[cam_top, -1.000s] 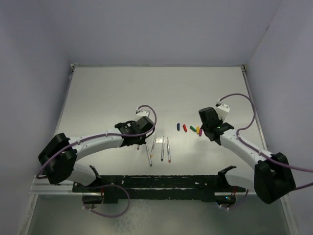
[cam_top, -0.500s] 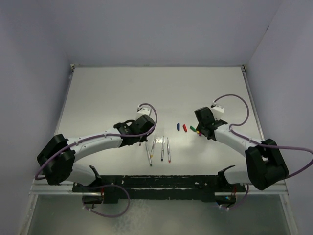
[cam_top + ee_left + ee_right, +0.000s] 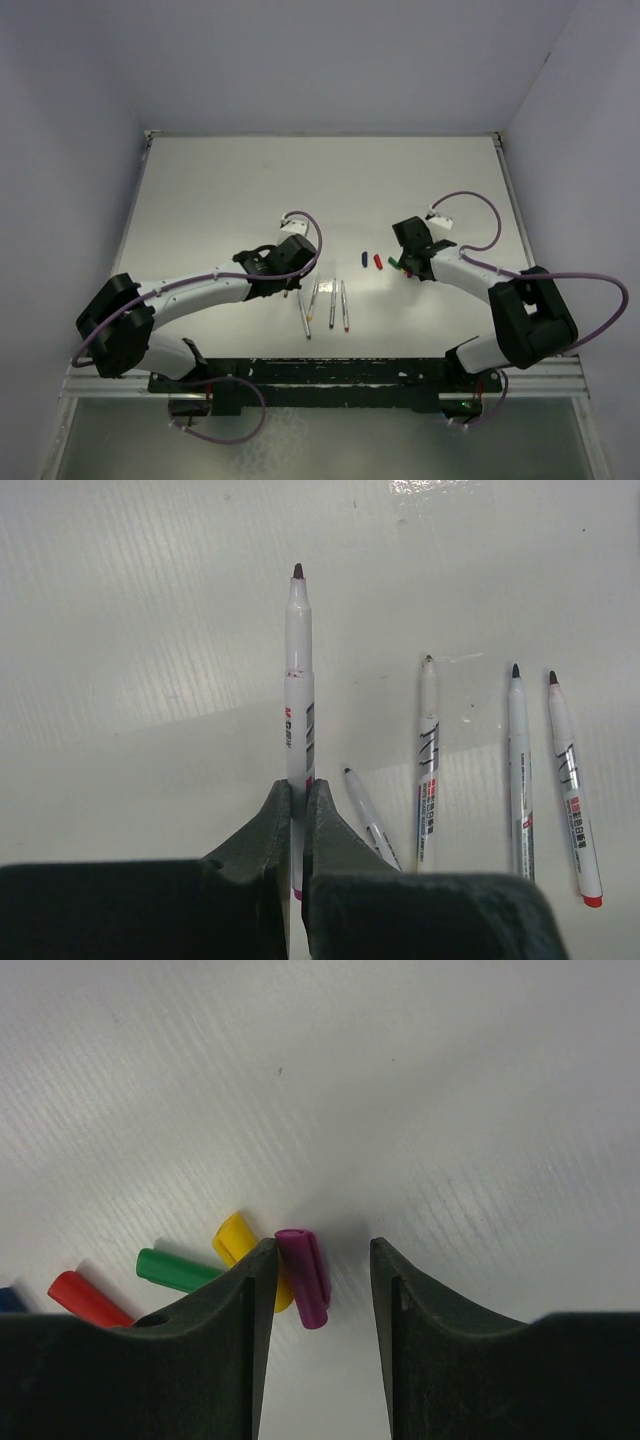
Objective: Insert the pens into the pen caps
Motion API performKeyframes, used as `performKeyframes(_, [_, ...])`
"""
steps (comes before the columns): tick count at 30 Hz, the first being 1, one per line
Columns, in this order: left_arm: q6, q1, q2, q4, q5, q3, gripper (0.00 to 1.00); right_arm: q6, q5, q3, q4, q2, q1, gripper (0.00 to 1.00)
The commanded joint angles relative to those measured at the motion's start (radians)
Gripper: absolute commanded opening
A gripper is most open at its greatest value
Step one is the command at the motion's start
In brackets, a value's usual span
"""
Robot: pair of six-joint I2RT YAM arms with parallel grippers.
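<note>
My left gripper is shut on the lower barrel of a white pen with a purple band, its dark tip pointing away. Several more pens lie side by side on the table to its right, also seen from above. My right gripper is open and low over the table. The purple cap lies between its fingers, against the left finger. The yellow cap, green cap, red cap and blue cap lie further left.
From above, the blue cap, the red cap and the green cap form a short row left of the right gripper. White walls close the table on the left, far and right sides.
The right arm has swung its gripper slightly left and lower toward the table, and its jaws have widened around the purple cap. The left arm has barely moved.
</note>
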Motion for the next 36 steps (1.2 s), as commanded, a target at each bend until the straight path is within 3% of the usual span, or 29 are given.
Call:
performKeyframes(1, [0.004,-0.002,0.004,0.023,-0.025,0.023,0.00,0.036,0.027,0.035,-0.025,-0.003,-0.003,0.45])
performKeyframes(9, [0.005,-0.002,0.006,0.020,-0.028,0.021,0.00,0.050,0.029,0.055,-0.094,0.036,-0.003,0.40])
performKeyframes(18, [0.006,0.000,0.010,0.025,-0.033,0.013,0.00,0.075,-0.007,0.030,-0.100,0.039,0.002,0.28])
performKeyframes(26, [0.011,0.001,0.008,0.018,-0.033,0.016,0.00,0.083,-0.036,0.010,-0.108,0.023,0.003,0.36])
performKeyframes(36, [0.009,0.003,0.009,0.019,-0.031,0.018,0.00,0.087,-0.075,-0.015,-0.083,0.005,0.006,0.35])
